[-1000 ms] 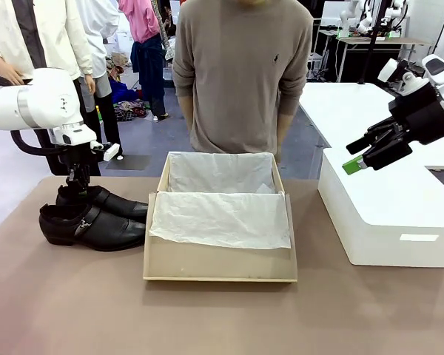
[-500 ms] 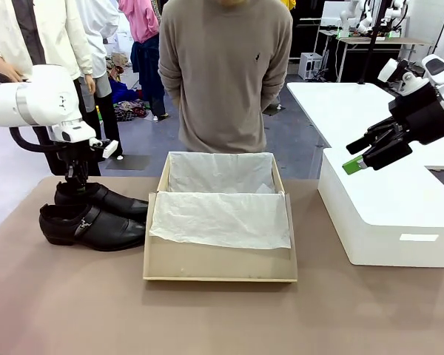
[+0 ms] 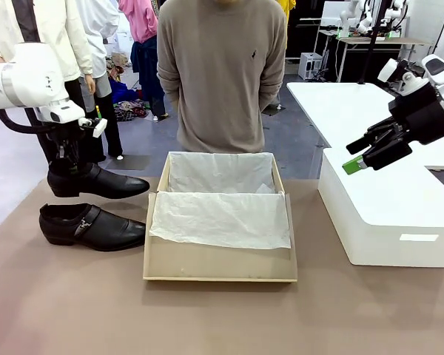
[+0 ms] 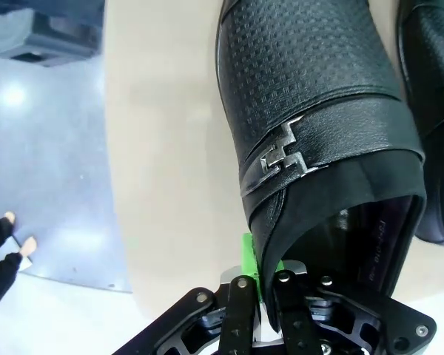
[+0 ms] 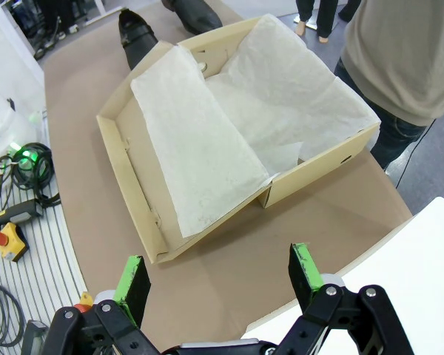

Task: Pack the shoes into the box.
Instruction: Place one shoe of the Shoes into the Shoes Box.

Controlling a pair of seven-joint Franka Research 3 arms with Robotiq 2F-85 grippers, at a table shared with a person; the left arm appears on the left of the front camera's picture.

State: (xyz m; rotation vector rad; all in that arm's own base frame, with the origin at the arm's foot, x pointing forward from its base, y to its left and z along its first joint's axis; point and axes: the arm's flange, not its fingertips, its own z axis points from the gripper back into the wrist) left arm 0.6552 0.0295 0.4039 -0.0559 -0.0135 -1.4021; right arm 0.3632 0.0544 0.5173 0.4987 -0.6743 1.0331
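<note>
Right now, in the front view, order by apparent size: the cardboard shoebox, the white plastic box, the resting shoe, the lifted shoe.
1. cardboard shoebox, flap open.
2. white plastic box, slightly smaller, but cut by the picture edge: unsure.
3. resting shoe and lifted shoe: they look alike.

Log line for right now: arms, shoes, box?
left gripper: shut on shoe, clear of table | other shoe: on table beside box | box: open, no shoes inside | right gripper: open, near white box
</note>
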